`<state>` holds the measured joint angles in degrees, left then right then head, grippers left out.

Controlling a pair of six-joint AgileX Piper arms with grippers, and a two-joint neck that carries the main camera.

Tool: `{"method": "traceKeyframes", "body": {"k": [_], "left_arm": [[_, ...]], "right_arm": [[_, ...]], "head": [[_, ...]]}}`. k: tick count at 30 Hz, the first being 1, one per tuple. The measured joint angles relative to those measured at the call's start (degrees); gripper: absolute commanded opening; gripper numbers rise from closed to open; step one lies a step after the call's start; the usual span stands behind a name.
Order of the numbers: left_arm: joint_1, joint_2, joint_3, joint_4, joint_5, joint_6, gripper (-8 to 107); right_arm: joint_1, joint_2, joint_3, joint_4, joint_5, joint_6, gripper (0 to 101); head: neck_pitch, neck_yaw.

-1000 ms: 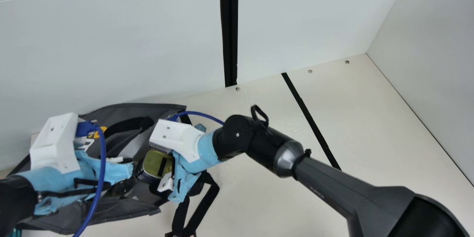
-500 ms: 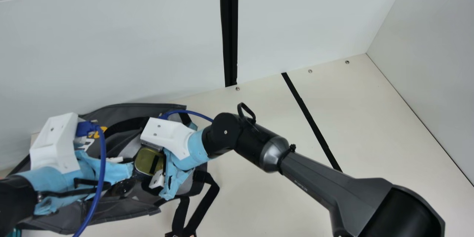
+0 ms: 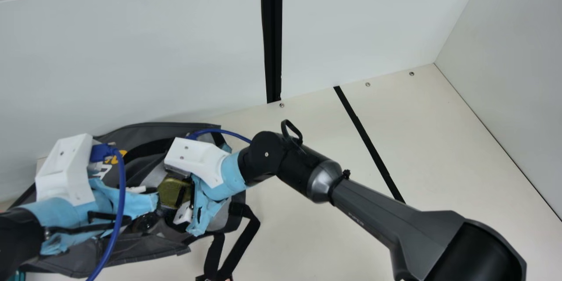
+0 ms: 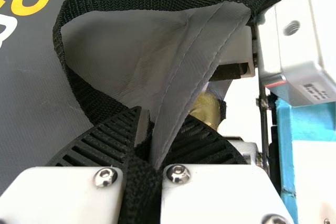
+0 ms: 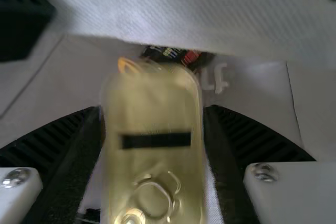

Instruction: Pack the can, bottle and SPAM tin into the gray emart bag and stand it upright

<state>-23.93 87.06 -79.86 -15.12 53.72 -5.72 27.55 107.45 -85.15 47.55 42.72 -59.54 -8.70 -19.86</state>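
Your left gripper point(image 4: 149, 132) pinches the gray emart bag's point(image 3: 145, 246) rim point(image 4: 186, 80), main view's eight o'clock; that limp cloth probably folds easily. Also at eight, over the bag, your right gripper point(image 5: 152, 124) spans the SPAM tin point(image 5: 152, 169), sides clamped. Expect it rigid, weighty, slick: grip mid-side, squarely.

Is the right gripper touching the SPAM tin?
Touching. In the right wrist view, the jaws of the right gripper meet the tin on both sides.
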Motion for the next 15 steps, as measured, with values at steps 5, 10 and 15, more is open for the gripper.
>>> {"method": "traceKeyframes", "body": {"k": [5, 10, 15], "left_arm": [[0.00, 0.00, 0.00, 0.00, 0.10, 0.00, -8], [0.00, 0.00, 0.00, 0.00, 0.10, 0.00, -8], [0.00, 0.00, 0.00, 0.00, 0.10, 0.00, -8]], "right_arm": [[0.13, -0.18, 0.00, -0.28, 0.07, 0.06, 95], [-0.03, -0.77, 0.30, -0.66, 0.21, 0.17, 95], [-0.56, -1.88, 0.68, -0.94, 0.72, 0.37, 95]], "head": [[0.00, -0.09], [0.00, -0.09], [0.00, -0.09]]}}
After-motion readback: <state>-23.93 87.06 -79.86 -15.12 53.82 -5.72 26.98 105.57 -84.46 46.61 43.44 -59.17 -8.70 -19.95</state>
